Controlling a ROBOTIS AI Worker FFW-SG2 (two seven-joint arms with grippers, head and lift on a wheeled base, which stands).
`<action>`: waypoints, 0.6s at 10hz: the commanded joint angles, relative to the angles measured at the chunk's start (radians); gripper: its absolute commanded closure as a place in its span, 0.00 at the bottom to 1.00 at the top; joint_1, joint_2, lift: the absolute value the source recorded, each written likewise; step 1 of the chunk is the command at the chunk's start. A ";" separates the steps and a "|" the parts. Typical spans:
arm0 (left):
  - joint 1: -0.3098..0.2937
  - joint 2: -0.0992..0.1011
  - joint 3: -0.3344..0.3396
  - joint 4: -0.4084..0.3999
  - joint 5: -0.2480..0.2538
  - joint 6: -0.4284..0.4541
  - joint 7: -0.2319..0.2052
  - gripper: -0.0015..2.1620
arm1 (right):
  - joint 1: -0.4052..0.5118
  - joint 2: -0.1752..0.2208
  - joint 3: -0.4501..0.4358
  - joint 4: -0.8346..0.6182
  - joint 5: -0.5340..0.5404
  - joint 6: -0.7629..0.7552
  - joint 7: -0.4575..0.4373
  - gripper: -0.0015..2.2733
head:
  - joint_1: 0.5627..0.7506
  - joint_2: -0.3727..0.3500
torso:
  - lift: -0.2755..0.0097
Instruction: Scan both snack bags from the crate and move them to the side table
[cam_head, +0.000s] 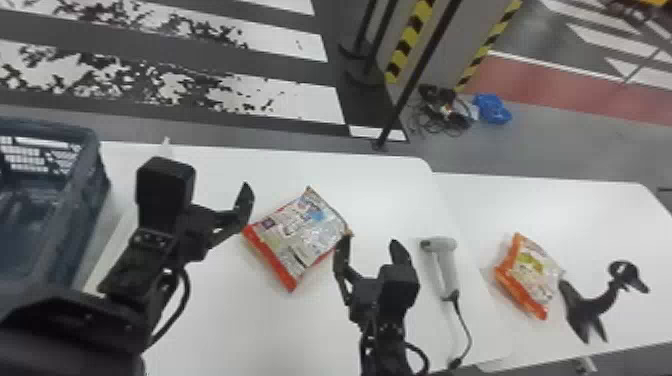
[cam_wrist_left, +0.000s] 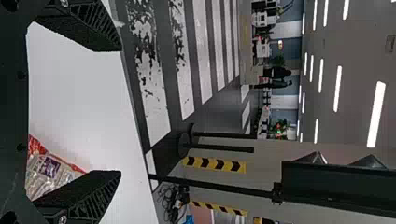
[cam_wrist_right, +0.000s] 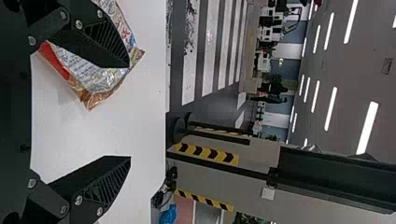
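Observation:
Between the two grippers, a snack bag with a red-orange edge lies flat on the white table. My left gripper is left of it, open; in the left wrist view, that gripper has nothing between its fingers. To the bag's lower right, my right gripper stands open, one fingertip overlapping the bag's corner; whether they touch I cannot tell. The right wrist view has the bag behind one finger of the open gripper. Another snack bag rests on the side table.
The blue crate stands at the far left. A white hand scanner with a dark cable lies right of my right gripper. On the side table, beside the farther bag, is a black curved stand. Floor and a black pole lie beyond the tables.

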 joint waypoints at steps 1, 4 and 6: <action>0.044 -0.004 0.071 -0.061 -0.021 -0.009 -0.010 0.03 | -0.006 -0.002 0.003 0.000 0.000 0.004 0.007 0.18 | 0.70 0.07 | 0.86; 0.117 0.035 0.197 -0.091 -0.025 -0.156 -0.079 0.03 | -0.015 -0.003 -0.014 -0.021 -0.083 0.112 0.107 0.58 | 0.70 0.20 | 0.86; 0.180 0.063 0.276 -0.080 -0.028 -0.306 -0.145 0.04 | -0.030 -0.003 -0.035 -0.067 -0.117 0.216 0.190 0.73 | 0.70 0.28 | 0.86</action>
